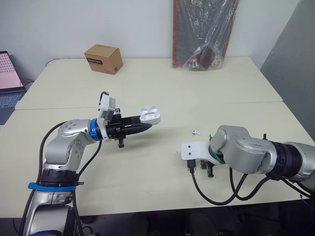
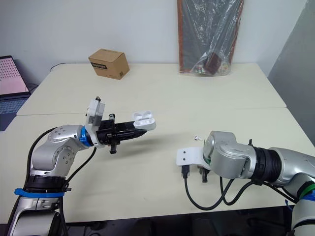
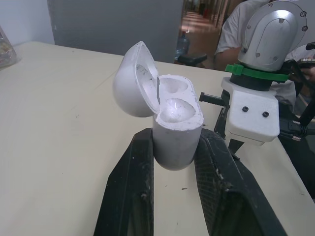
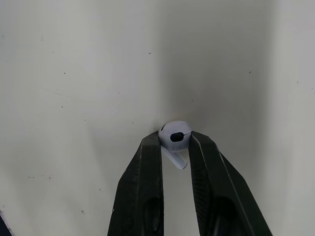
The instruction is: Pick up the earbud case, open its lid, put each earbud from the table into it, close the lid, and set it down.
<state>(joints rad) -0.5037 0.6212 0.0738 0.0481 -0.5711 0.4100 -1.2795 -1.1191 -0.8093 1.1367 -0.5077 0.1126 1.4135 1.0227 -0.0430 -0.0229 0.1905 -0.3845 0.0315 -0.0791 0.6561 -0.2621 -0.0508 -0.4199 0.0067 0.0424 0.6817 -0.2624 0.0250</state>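
Observation:
The white earbud case has its lid open and both wells empty. My left gripper is shut on its lower body and holds it above the table's left middle. My right gripper points down at the table near the front right and is shut on a white earbud, whose stem shows between the fingers. I cannot tell whether that earbud is off the tabletop. A second small white earbud lies on the table between the two grippers, just beyond the right wrist.
A cardboard box stands at the back left. A plastic-wrapped dark board leans on the wall at the back. A laptop sits at the far left edge. A person's sleeve shows behind the right arm.

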